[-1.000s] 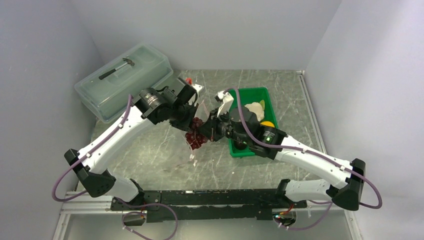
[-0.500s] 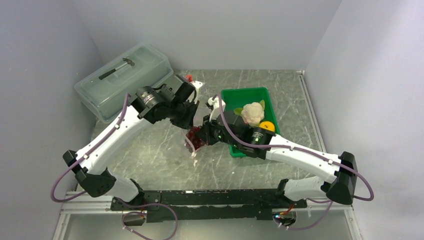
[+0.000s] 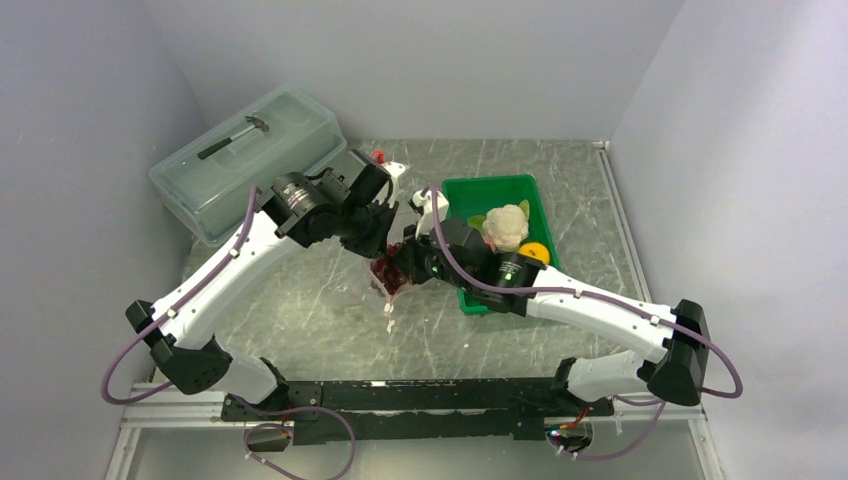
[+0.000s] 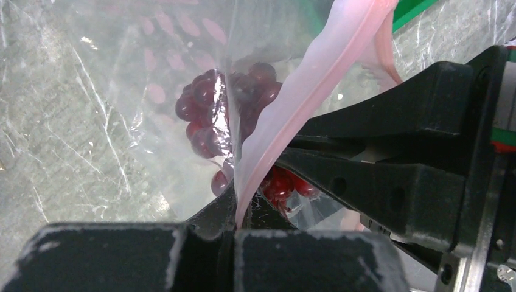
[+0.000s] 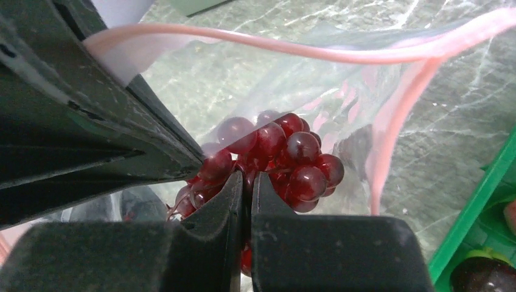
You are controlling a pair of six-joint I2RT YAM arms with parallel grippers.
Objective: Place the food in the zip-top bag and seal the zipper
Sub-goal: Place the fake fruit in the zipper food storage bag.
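Note:
My left gripper (image 4: pixel 241 204) (image 3: pixel 383 232) is shut on the pink zipper (image 4: pixel 286 106) of the clear zip-top bag (image 4: pixel 122 85), holding its mouth up and open. My right gripper (image 5: pixel 246 182) (image 3: pixel 397 270) is shut on the dark red grape bunch (image 5: pixel 274 161) and holds it inside the bag's mouth; the bunch shows through the plastic in the left wrist view (image 4: pixel 225 112) and in the top view (image 3: pixel 388 277). The zipper strip (image 5: pixel 316 52) arcs above the grapes. The white cauliflower (image 3: pixel 507 226) and the orange (image 3: pixel 537 250) lie in the green tray (image 3: pixel 490 188).
A large translucent lidded box (image 3: pixel 245 160) with a hammer on top stands at the back left. The green tray's edge (image 5: pixel 481 201) is just right of the bag, with a dark plum (image 5: pixel 481 274) in it. Grey walls close in on both sides.
My right gripper has lowered the grape bunch a little into the bag's mouth. The cauliflower came more fully into view as the arm moved. My left gripper shifted slightly left at first, then held.

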